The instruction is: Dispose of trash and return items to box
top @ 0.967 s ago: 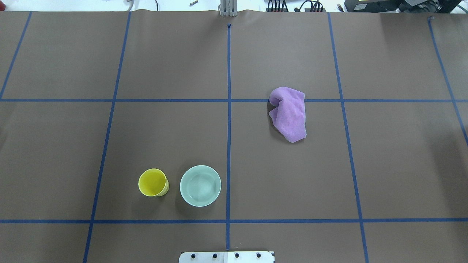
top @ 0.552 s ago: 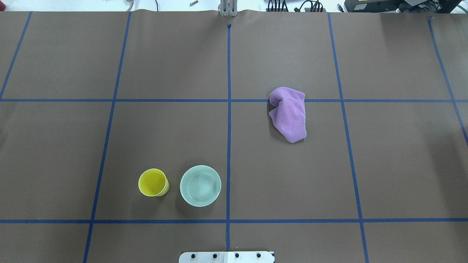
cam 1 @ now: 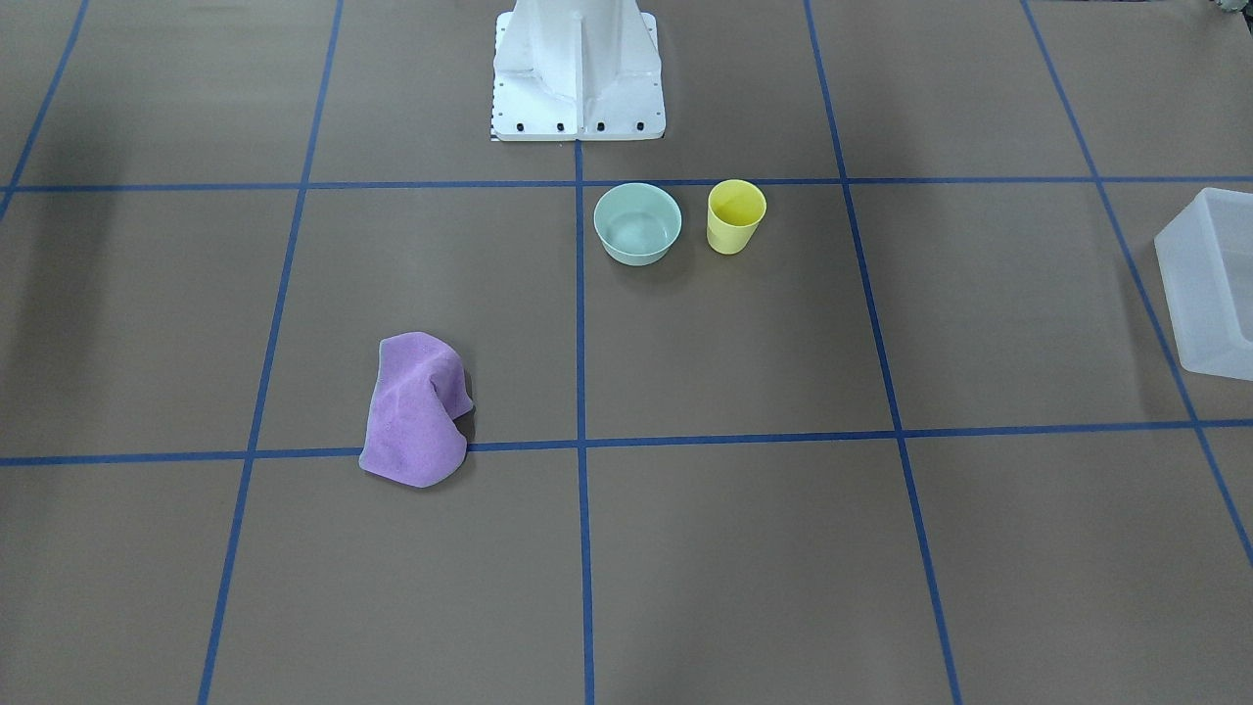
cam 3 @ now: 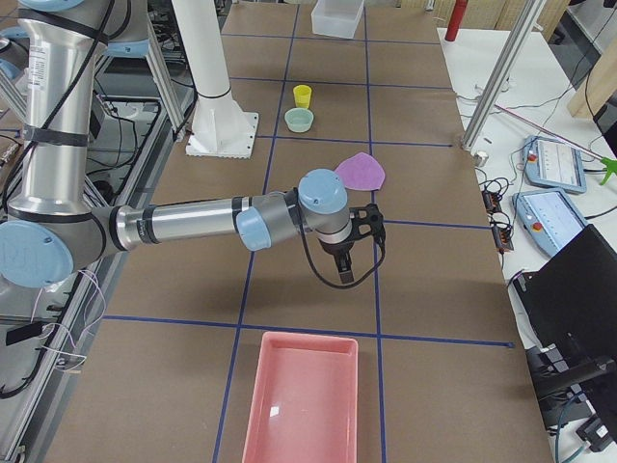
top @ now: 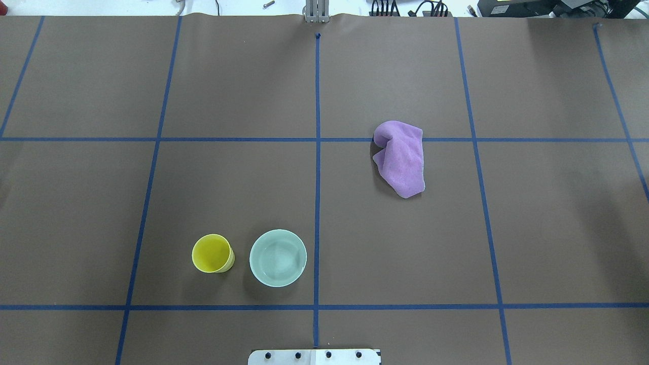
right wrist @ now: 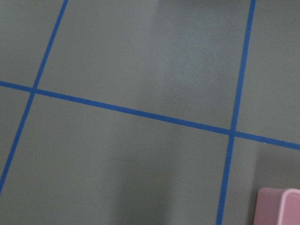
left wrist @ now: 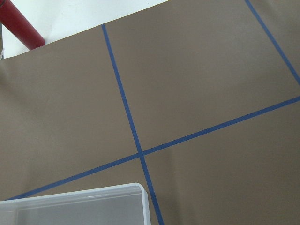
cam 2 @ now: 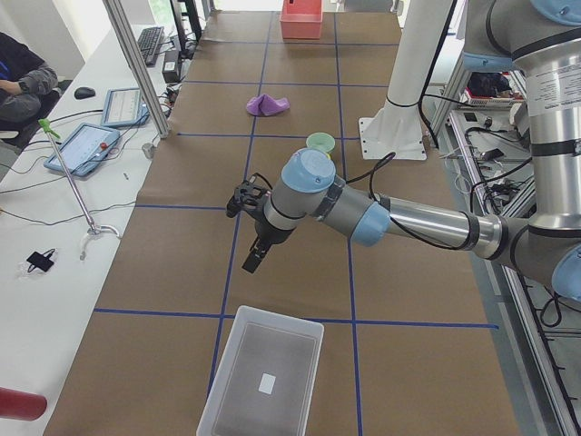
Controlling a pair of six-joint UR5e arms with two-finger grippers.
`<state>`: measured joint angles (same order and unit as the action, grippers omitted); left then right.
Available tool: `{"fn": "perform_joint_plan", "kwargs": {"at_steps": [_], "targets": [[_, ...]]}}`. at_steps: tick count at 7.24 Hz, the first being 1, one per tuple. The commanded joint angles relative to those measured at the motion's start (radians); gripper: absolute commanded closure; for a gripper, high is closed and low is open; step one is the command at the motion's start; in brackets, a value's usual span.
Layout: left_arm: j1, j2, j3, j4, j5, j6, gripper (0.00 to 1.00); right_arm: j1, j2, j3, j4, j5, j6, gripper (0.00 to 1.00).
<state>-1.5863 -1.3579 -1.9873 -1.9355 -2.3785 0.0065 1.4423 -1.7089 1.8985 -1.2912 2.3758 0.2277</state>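
**Task items.** The yellow cup (top: 213, 253) and the mint-green bowl (top: 278, 257) stood upright and open side up on the brown paper table cover (top: 233, 91). They were side by side with a narrow gap between them. Both were on the robot's left half of the table, near the white pedestal base (cam 1: 578, 78), and the bowl was the one nearer the centre tape line. Neither item was in contact with a gripper.

**Box.** The translucent white bin (cam 2: 263, 381) sat at the table's left end, well apart from the cup and bowl. A small white patch showed on its floor; nothing else was visible inside it.

**Other items.** The crumpled purple cloth (top: 400, 158) lay on the robot's right half, across a blue tape line. A pink tray (cam 3: 304, 395) sat at the table's right end.

**Left arm.** The left gripper (cam 2: 256, 254) hung above the table between the cup-and-bowl pair and the bin, nearer the bin. It held nothing. The left wrist view showed one corner of the bin at its lower edge. Whether the fingers were apart or together could not be told.

**Right arm.** The right gripper (cam 3: 344, 270) hung above the table between the cloth and the pink tray. It held nothing. Its finger spacing could not be told either.
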Motion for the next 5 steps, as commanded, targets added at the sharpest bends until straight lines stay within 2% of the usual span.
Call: {"fn": "perform_joint_plan", "kwargs": {"at_steps": [1, 2, 3, 4, 5], "targets": [[0.169, -0.042, -0.007, -0.017, -0.085, -0.166, 0.01, -0.245, 0.061, 0.088, 0.021, -0.195, 0.326, 0.00], [0.258, -0.044, -0.040, -0.043, -0.084, -0.307, 0.01, -0.316, 0.084, 0.123, 0.018, -0.229, 0.428, 0.00], [0.375, -0.046, -0.083, -0.046, -0.029, -0.506, 0.01, -0.354, 0.093, 0.152, 0.015, -0.231, 0.511, 0.00], [0.566, -0.046, -0.140, -0.042, 0.168, -0.713, 0.01, -0.384, 0.092, 0.186, 0.012, -0.253, 0.579, 0.00], [0.745, -0.085, -0.157, -0.039, 0.293, -0.908, 0.01, -0.410, 0.091, 0.198, 0.010, -0.277, 0.607, 0.00]]}}
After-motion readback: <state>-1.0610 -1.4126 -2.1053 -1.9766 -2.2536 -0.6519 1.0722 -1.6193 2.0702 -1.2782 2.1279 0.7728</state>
